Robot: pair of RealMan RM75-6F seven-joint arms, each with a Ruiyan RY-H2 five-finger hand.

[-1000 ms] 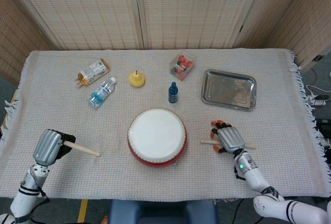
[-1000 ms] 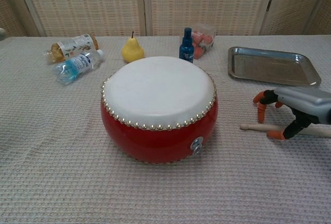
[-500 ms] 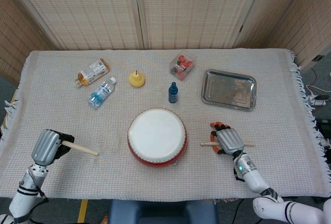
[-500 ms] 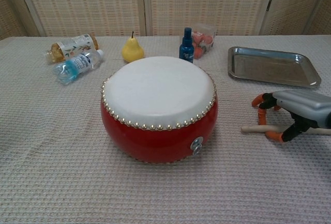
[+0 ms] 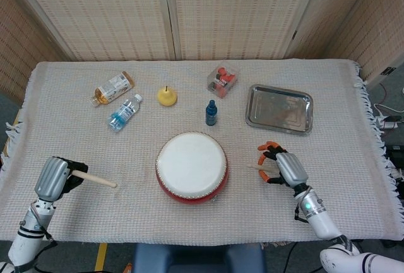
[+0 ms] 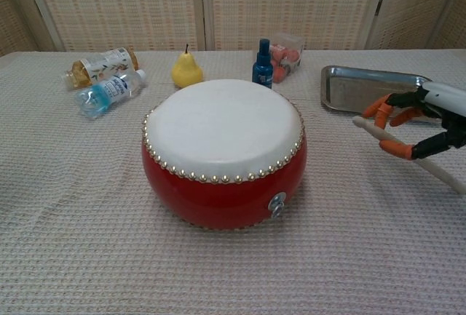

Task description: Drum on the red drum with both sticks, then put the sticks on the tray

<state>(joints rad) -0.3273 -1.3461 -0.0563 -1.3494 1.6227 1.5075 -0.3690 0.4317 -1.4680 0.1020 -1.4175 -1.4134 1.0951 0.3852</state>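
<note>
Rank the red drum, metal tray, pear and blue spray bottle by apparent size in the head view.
1. red drum
2. metal tray
3. pear and blue spray bottle: look about alike, the pear rounder and the bottle narrower, so I won't rank them.

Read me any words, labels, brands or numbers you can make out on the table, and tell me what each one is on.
No text is readable in either view.
Amber bottle: white label with print, too small and blurred to read.
Clear water bottle: blue label, print unreadable.
Small blue bottle: no legible marking.
Red drum: a small metal fitting on the side, no lettering visible.
</note>
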